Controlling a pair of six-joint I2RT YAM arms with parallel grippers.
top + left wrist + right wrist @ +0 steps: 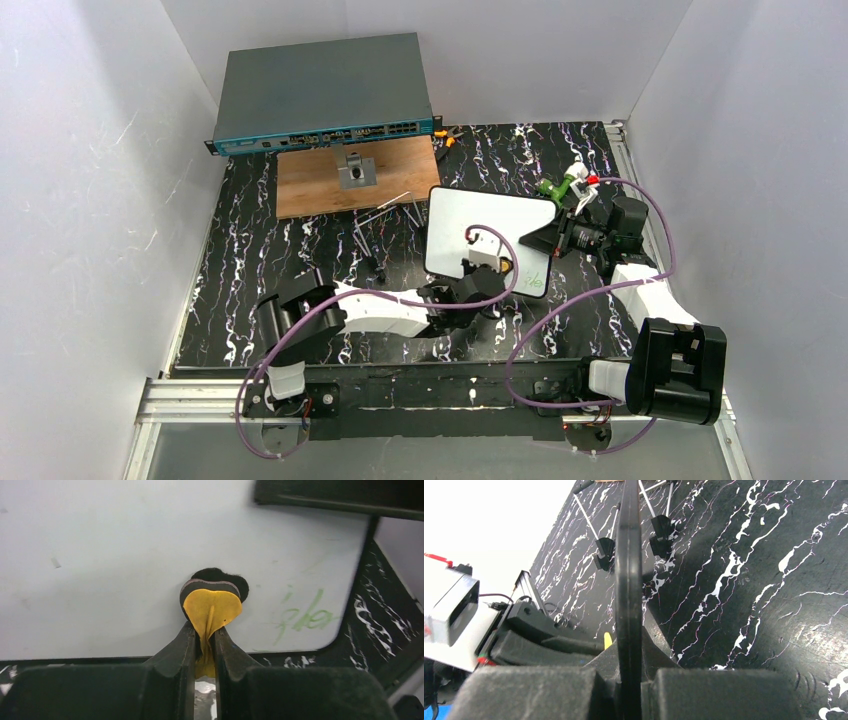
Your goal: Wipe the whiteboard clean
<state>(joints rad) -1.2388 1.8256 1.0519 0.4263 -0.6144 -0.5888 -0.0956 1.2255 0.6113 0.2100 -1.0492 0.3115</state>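
The whiteboard [465, 225] is a small white board with a thin black rim, lifted and tilted over the black marbled table. Green handwritten marks [307, 617] sit near its lower right corner [535, 281]. My left gripper [205, 632] is shut on a yellow eraser [212, 605], whose black felt pad presses on the white face [100, 580] just left of the marks. In the top view this gripper [482, 280] is over the board's near part. My right gripper [629, 647] is shut on the board's right edge [629, 580], seen edge-on; from above it [553, 238] is at the board's right side.
A grey network switch [320, 90] stands at the back, with a brown wooden panel [330, 180] carrying a metal bracket in front of it. Thin metal rods [385, 215] lie left of the board. A green and white tool-like thing lies at the back right. White walls enclose the table.
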